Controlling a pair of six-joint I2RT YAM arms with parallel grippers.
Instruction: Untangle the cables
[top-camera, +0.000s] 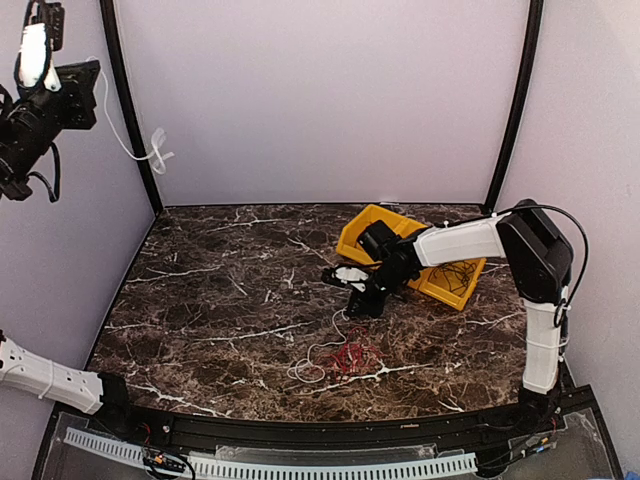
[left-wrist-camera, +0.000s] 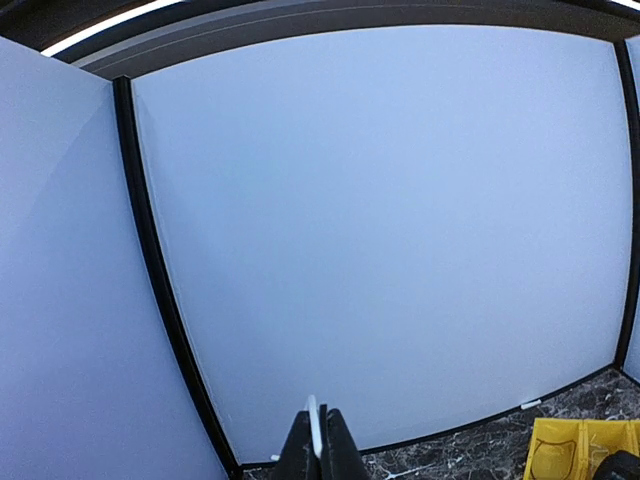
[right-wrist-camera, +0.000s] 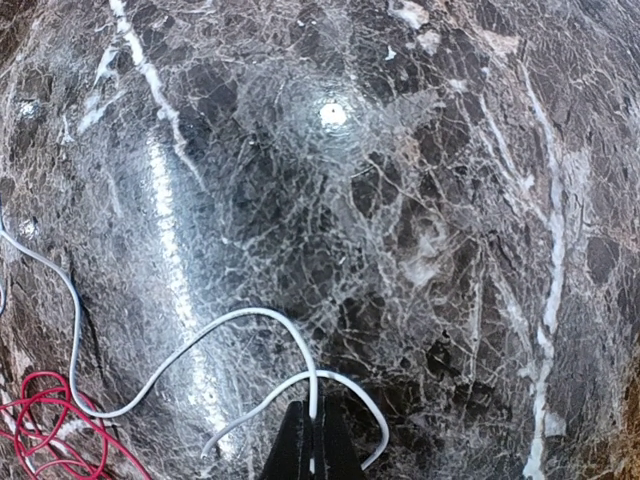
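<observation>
A white cable (top-camera: 312, 362) lies looped on the marble table beside a red cable bundle (top-camera: 352, 355). My right gripper (top-camera: 368, 302) is low over the table and shut on this white cable; in the right wrist view the jaws (right-wrist-camera: 315, 435) pinch the white loop (right-wrist-camera: 250, 315), with the red cable (right-wrist-camera: 45, 425) at the lower left. A thin black wire (top-camera: 455, 272) lies in the yellow bin (top-camera: 372, 222). My left gripper (top-camera: 93, 78) is raised high at the far left, shut on another white cable (top-camera: 135, 148) that hangs by the wall; its tip (left-wrist-camera: 314, 430) shows between the shut jaws.
The yellow bin sits at the back right of the table, tilted under the right arm, and also shows in the left wrist view (left-wrist-camera: 560, 450). Black frame posts (top-camera: 130, 110) stand at the back corners, against pale walls.
</observation>
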